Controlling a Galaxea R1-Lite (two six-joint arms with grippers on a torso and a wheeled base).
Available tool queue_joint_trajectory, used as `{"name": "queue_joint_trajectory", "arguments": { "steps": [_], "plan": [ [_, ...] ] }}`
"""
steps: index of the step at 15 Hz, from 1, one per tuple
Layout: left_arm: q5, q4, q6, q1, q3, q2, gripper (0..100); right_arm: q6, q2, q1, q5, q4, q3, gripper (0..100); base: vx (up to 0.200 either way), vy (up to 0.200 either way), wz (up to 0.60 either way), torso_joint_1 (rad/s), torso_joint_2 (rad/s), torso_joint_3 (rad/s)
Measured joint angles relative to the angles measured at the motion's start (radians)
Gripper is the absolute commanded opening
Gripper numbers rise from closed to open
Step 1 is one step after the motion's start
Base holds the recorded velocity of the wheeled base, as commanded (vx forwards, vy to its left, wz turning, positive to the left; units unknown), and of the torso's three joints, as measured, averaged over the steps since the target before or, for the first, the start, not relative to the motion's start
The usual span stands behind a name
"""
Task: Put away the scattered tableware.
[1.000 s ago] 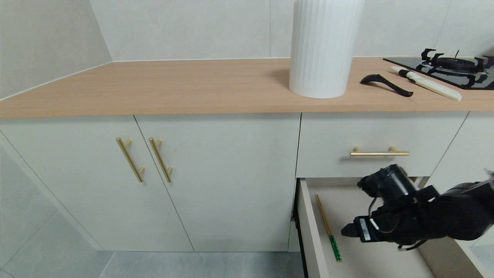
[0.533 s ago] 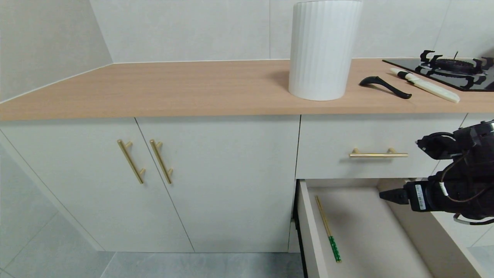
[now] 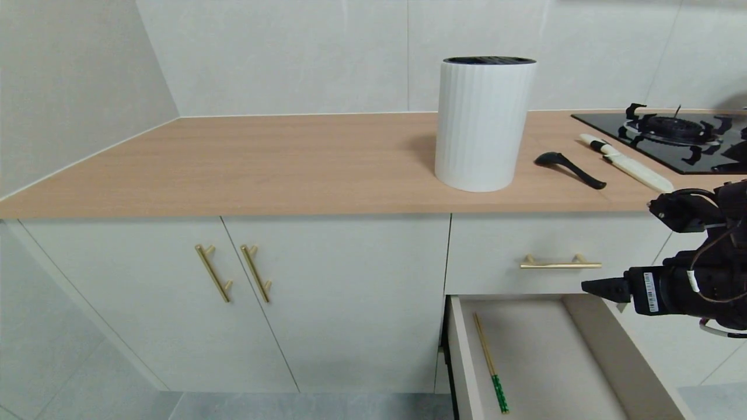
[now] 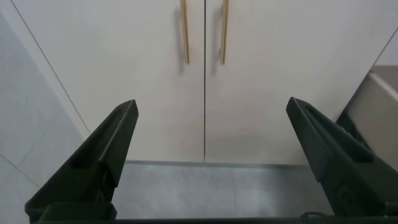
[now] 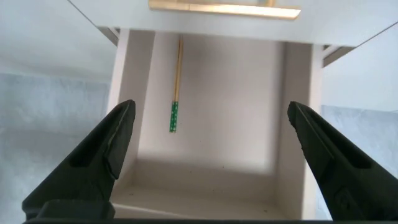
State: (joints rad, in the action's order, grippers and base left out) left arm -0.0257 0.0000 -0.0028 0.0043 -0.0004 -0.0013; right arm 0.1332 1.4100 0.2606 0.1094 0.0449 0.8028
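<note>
R gripper (image 5: 211,155) jaws spread wide, empty, hangs over right side of open drawer (image 3: 462,356). Pair of chopsticks (image 3: 489,364) lies inside drawer along its left wall, green ends toward front. L gripper (image 4: 211,155) also spread, empty, facing cabinet doors (image 4: 205,74). On countertop (image 3: 262,169): white ribbed holder (image 3: 483,125), black spoon (image 3: 569,168) just beside it, then knife (image 3: 627,163) near stove (image 3: 671,131).
</note>
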Motion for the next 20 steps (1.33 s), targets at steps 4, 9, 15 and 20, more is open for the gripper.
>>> {"name": "queue_joint_trajectory", "arguments": {
  "steps": [4, 9, 15, 20],
  "plan": [
    [0.000, 0.000, 0.000, 0.000, 0.000, 0.000, 100, -0.001, -0.002, 0.000, 0.000, 0.000, -0.001, 100, 0.000, 0.000, 0.00, 0.178, -0.47, -0.297],
    [0.000, 0.000, 0.000, 0.000, 0.000, 0.000, 100, -0.011, 0.000, 0.001, 0.000, -0.003, -0.005, 100, 0.000, 0.000, 0.00, 0.205, -0.48, -0.290],
    [0.000, 0.000, 0.000, 0.000, 0.000, 0.000, 100, -0.021, 0.003, 0.001, 0.000, -0.008, -0.014, 100, 0.000, 0.000, 0.00, 0.160, -0.38, -0.216],
    [0.000, 0.000, 0.000, 0.000, 0.000, 0.000, 100, -0.044, 0.036, -0.019, -0.013, -0.023, 0.017, 100, 0.000, 0.000, 0.00, 0.009, -0.01, -0.007]
  ]
}}
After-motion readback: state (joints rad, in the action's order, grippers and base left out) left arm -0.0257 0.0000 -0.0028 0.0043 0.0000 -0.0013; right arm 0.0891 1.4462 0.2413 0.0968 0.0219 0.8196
